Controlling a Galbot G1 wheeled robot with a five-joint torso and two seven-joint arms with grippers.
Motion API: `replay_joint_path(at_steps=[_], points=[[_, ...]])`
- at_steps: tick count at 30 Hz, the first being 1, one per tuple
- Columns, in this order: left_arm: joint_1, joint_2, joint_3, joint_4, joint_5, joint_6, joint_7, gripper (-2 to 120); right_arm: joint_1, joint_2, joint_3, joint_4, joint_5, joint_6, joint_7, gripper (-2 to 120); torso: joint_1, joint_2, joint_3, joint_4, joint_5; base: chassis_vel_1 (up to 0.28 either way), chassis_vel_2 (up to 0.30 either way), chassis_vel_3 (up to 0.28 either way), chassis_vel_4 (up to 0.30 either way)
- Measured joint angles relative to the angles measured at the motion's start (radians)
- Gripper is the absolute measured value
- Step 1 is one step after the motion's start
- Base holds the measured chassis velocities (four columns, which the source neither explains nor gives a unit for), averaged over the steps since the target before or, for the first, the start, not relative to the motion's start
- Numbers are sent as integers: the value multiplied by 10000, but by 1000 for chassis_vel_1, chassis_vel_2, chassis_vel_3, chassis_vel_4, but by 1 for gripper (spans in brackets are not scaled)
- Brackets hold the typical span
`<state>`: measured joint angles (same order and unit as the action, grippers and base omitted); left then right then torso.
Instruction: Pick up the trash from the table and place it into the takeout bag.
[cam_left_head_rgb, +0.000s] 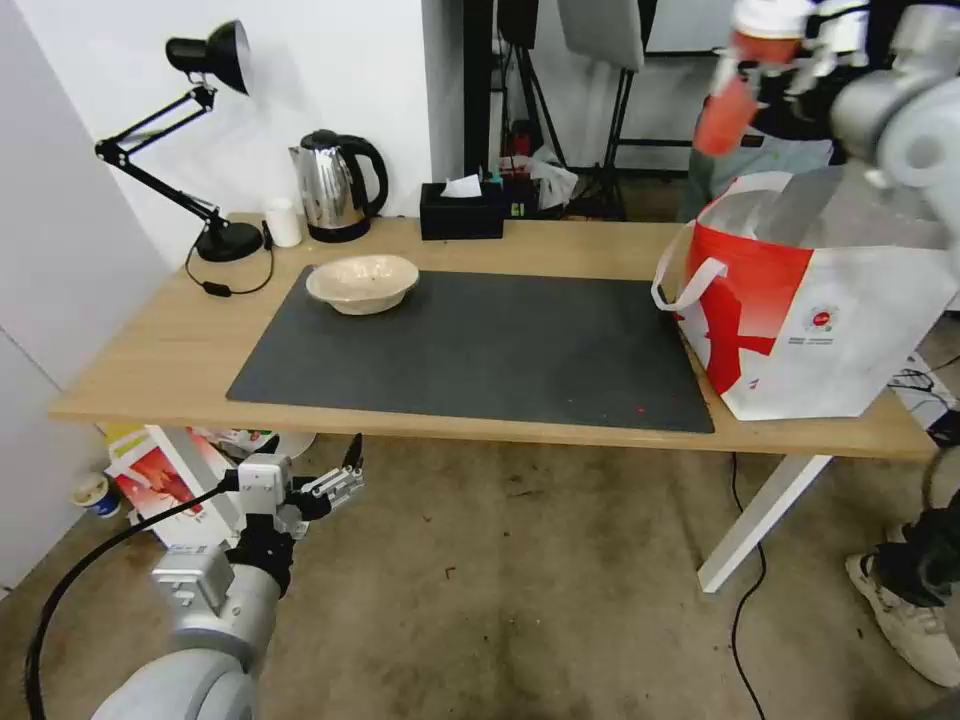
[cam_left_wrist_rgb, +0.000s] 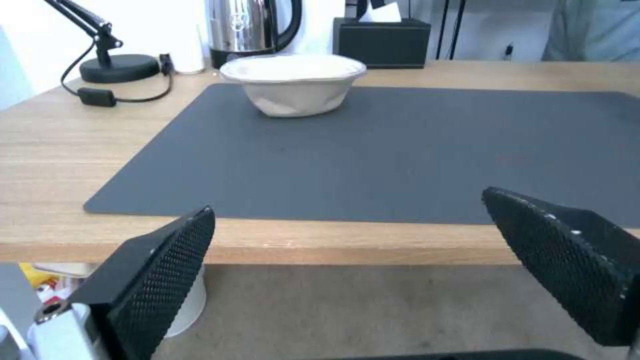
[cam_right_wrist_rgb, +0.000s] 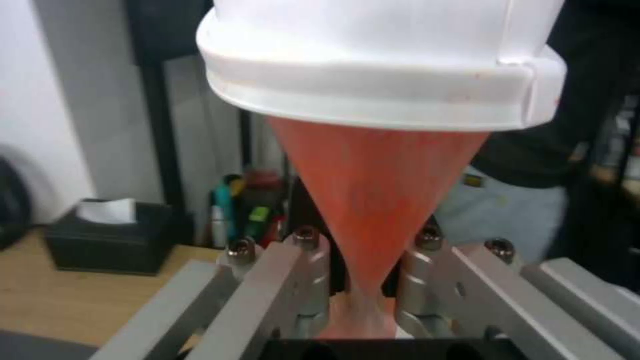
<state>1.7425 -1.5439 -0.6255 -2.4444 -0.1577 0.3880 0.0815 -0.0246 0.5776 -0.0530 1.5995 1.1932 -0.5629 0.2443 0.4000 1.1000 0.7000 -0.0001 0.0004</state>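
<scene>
My right gripper (cam_left_head_rgb: 748, 72) is raised over the far side of the takeout bag (cam_left_head_rgb: 810, 300) and is shut on the red lidded drink cup (cam_left_head_rgb: 724, 112). In the right wrist view the cup (cam_right_wrist_rgb: 373, 190) is squeezed thin between the fingers (cam_right_wrist_rgb: 293, 280), its white lid (cam_right_wrist_rgb: 380, 75) at the top. The white bag with the red splash stands open at the table's right end. A shallow beige bowl (cam_left_head_rgb: 362, 283) sits on the far left corner of the grey mat (cam_left_head_rgb: 480, 350). My left gripper (cam_left_head_rgb: 338, 482) is held open in front of the table's front edge (cam_left_wrist_rgb: 333, 245), facing the bowl (cam_left_wrist_rgb: 293, 82).
Along the back edge of the table stand a desk lamp (cam_left_head_rgb: 200, 150), a small white cup (cam_left_head_rgb: 283, 222), a steel kettle (cam_left_head_rgb: 335, 185) and a black tissue box (cam_left_head_rgb: 460, 212). Boxes and packaging (cam_left_head_rgb: 150, 470) lie under the left end. A person's shoe (cam_left_head_rgb: 910, 620) is near the right leg.
</scene>
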Motion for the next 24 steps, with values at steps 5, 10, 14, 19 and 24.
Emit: replay_joint_path(at_steps=[5, 10, 14, 19, 24], points=[[16, 10, 63, -22, -10, -7, 10, 100, -599, -922, 446, 29, 79, 25, -168, 6, -1, 0, 0, -1, -2, 0, 0, 0, 0], [17, 0, 152, -39, -10, -13, 14, 100, -1377, -1488, 900, -35, 72, 161, -265, 6, 0, 1, 0, 0, -2, 0, 0, 0, 0], [65, 45, 163, -157, -16, -26, 18, 100, -1920, -1596, 1269, -221, 8, 236, -325, 6, -1, 0, 0, 2, -3, 0, 0, 0, 0], [67, 103, 147, -180, -73, -26, 18, 100, -2787, -1571, 1835, -350, -232, 300, -401, 6, 0, 0, 0, 0, -3, 0, 0, 0, 0], [21, 96, 188, -122, -75, -26, 18, 100, -3657, -1507, 2377, -268, -443, 322, -458, 6, 0, 0, 1, 2, -3, 0, 0, 0, 0]])
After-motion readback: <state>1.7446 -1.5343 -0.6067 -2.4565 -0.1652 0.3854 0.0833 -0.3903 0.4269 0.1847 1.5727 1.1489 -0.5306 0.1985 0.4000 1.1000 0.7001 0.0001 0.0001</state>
